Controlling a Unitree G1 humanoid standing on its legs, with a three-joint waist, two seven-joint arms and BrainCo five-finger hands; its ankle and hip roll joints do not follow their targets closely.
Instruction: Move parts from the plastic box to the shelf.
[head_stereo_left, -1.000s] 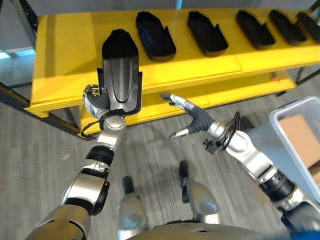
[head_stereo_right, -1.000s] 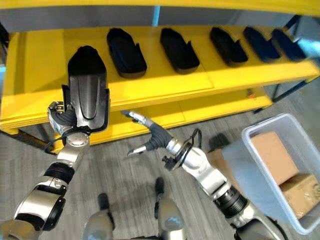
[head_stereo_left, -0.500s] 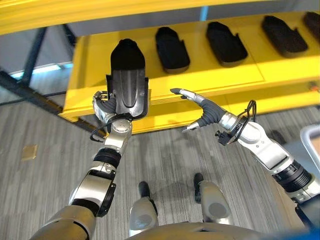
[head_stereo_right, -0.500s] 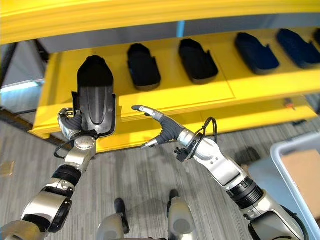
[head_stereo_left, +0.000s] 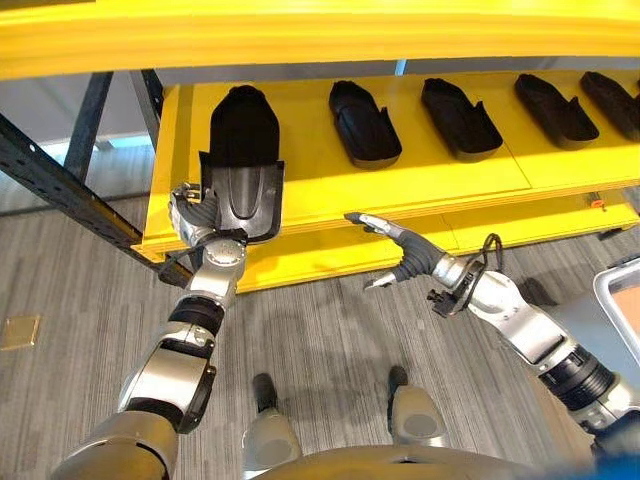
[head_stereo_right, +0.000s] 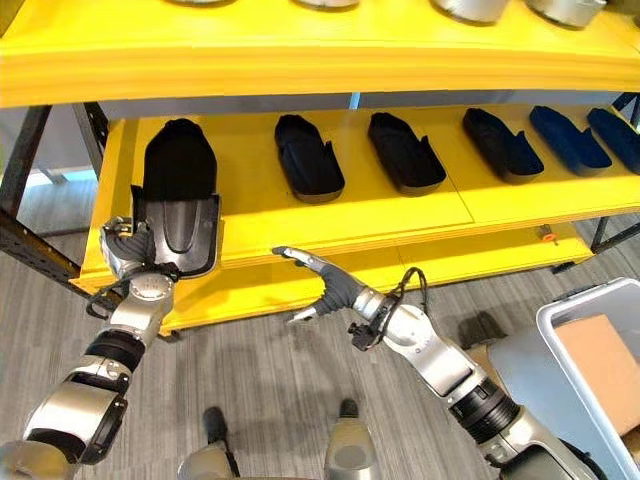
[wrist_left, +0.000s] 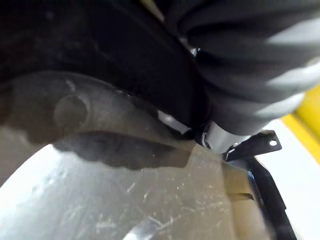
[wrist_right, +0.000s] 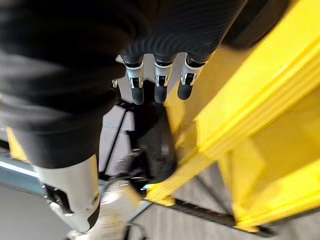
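Note:
A black moulded part (head_stereo_left: 240, 160) is held with its far end above the yellow shelf (head_stereo_left: 300, 190) at the left, its near end over the shelf's front edge. My left hand (head_stereo_left: 192, 213) is shut on that near end from below; the same part (wrist_left: 100, 150) looms close in the left wrist view. My right hand (head_stereo_left: 395, 245) hovers open in front of the shelf edge, right of the part, holding nothing. Its straight fingers (wrist_right: 157, 80) point toward the shelf in the right wrist view. A grey plastic box (head_stereo_right: 590, 360) stands at the lower right.
Several black parts lie in a row along the shelf to the right, the nearest (head_stereo_left: 365, 125) just beside the held one. A second yellow shelf (head_stereo_right: 300, 40) runs overhead. A dark rack post (head_stereo_left: 60, 190) slants at the left. Grey carpet lies below.
The camera has tilted up and the shelf has come closer. My left hand still holds the part above the shelf. My right hand stays open beside it.

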